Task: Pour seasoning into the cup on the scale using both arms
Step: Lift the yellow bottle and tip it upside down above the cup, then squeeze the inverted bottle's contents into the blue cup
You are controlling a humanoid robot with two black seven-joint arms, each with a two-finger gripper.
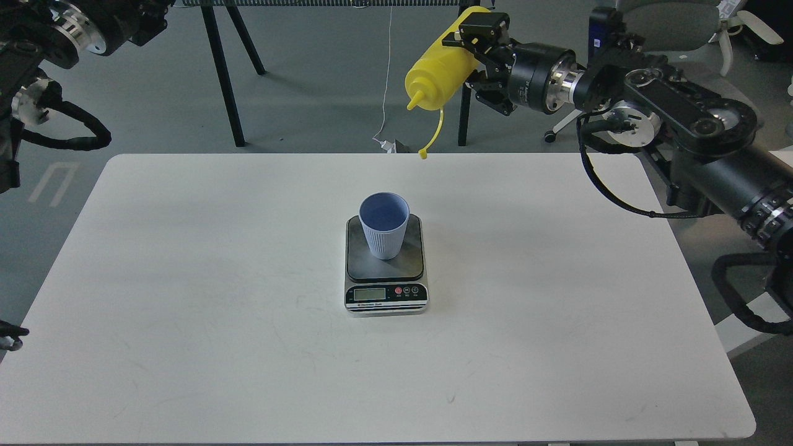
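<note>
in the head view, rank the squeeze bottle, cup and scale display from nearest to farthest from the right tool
1. Yellow squeeze bottle: held in the right tool, above the table's far edge.
2. Light-blue cup: mid-table, standing on the scale platform.
3. Scale display: on the scale's front, on the robot's side of the cup.

A white table (186, 310) stands on grey floor (322, 93) (black stand legs (223, 80) behind it).

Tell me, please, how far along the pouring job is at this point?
Done: the cup stands upright on the scale, and the bottle is uncapped, its cap dangling on its tether. In hand: the right hand holds the bottle tilted nozzle-down, high and behind the cup, not over it. Left: bringing the nozzle over the cup and pouring; nothing shows in the cup yet. The left hand is not clearly seen.
</note>
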